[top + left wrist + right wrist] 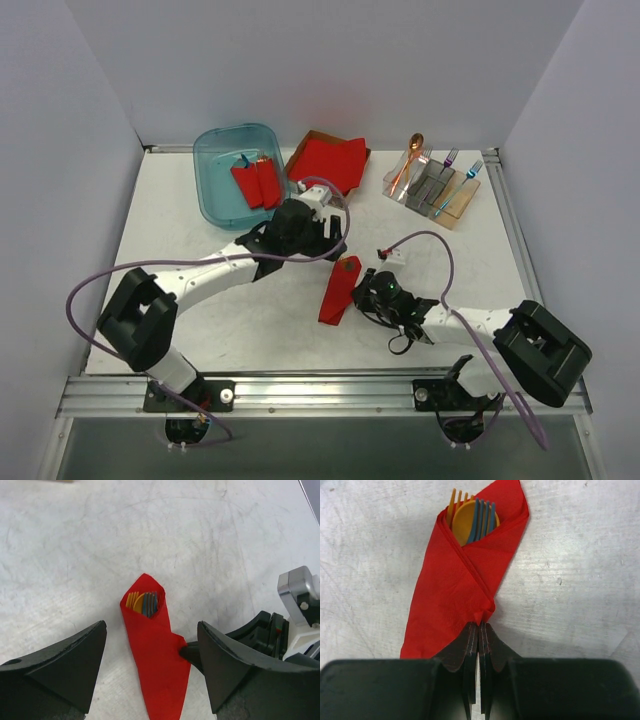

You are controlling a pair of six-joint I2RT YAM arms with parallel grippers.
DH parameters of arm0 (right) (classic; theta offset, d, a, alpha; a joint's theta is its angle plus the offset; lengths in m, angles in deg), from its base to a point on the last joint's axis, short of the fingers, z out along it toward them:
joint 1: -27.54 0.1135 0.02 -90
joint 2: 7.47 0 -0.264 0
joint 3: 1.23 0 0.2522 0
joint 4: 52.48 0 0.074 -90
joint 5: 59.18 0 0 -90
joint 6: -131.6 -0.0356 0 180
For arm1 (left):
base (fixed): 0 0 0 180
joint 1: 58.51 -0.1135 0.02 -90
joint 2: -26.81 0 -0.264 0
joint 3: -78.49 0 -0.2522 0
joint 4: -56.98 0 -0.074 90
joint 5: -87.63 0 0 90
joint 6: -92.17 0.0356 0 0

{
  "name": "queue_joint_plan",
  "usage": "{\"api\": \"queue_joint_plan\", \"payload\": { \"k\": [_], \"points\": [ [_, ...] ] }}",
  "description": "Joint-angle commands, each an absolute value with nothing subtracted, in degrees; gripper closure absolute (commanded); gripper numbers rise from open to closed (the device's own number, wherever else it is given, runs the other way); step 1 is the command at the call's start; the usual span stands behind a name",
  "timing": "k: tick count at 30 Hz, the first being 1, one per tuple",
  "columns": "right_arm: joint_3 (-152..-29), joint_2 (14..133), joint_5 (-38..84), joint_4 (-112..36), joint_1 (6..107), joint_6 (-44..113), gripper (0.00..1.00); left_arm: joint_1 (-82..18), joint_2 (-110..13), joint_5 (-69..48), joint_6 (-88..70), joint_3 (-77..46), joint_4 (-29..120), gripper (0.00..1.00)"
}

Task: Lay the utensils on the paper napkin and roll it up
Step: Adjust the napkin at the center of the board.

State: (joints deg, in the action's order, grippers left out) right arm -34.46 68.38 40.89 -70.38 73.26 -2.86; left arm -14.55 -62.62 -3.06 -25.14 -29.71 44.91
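Observation:
The red paper napkin (338,292) lies on the table, wrapped into a narrow cone around the utensils (472,517). An orange-yellow spoon bowl, yellow tines and a blue fork stick out of its open end (144,603). My left gripper (151,630) hangs open over the napkin (157,665), one finger on each side and neither touching it. In the top view it (322,238) sits just beyond the bundle's upper end. My right gripper (480,625) is shut on a pinched fold at the napkin's (455,590) side edge, and it (365,292) reaches in from the right.
A blue bin (212,195) at the back left holds two short red rolled bundles (257,182). Next to it is a thick red napkin stack in brown cardboard (325,160). A cutlery rack (432,188) at the back right holds a spoon and forks.

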Motion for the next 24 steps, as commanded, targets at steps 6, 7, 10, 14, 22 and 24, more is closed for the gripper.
{"api": "queue_joint_plan", "payload": {
  "k": [6,7,10,14,22,24],
  "points": [
    [-34.06,66.36,40.4,-69.66,72.19,0.74,1.0,-15.18,-76.18,-11.33,-13.13,-12.01,27.85,0.18],
    [-33.98,66.53,40.23,-69.74,72.1,0.74,1.0,-15.18,-77.59,-11.68,-12.34,-10.77,27.32,0.18],
    [-33.8,66.62,40.05,-69.92,71.93,0.65,1.0,-14.48,-82.08,-12.65,-11.28,-6.38,25.12,0.17],
    [-33.45,66.62,39.96,-70.18,71.66,0.47,1.0,-13.51,-85.51,-9.84,-10.14,-3.21,21.61,0.17],
    [-33.1,66.89,39.43,-70.97,71.58,0.12,1.0,-12.55,-89.38,-9.66,-10.4,-1.19,21.43,0.14],
    [-33.1,66.8,39.52,-70.8,71.58,0.03,1.0,-12.02,-90.35,-9.75,-10.31,-0.66,21.34,0.13]
  ]
}}
